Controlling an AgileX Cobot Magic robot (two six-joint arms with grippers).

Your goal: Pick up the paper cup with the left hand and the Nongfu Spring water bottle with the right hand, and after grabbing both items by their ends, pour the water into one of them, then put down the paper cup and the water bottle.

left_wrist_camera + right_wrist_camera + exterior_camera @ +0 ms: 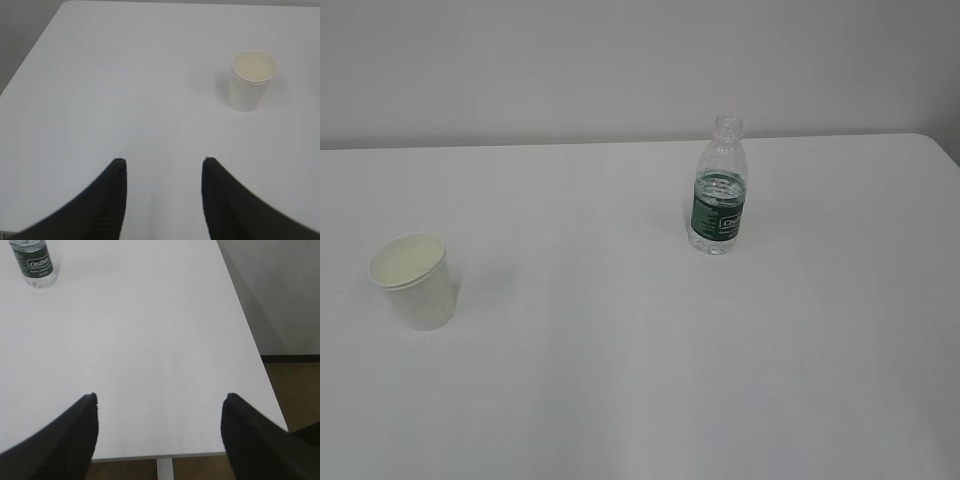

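Note:
The white paper cup point(414, 280) stands upright on the left of the table, its inside cream-white; in the left wrist view the cup point(251, 80) sits far ahead and to the right. My left gripper point(164, 161) hovers open over bare table, nothing between its fingers. The clear C'estbon water bottle point(719, 186) with its dark green label stands capless at the back right, water inside up to about the top of the label. In the right wrist view only the bottle's lower part point(35, 262) shows at the top left. My right gripper point(160, 396) is wide open near the table's front edge, holding nothing.
The white table point(640, 380) ends at its right edge point(245, 330), with a grey wall and brown floor beyond. A white table leg point(165, 469) shows below the front edge. Neither arm appears in the exterior view.

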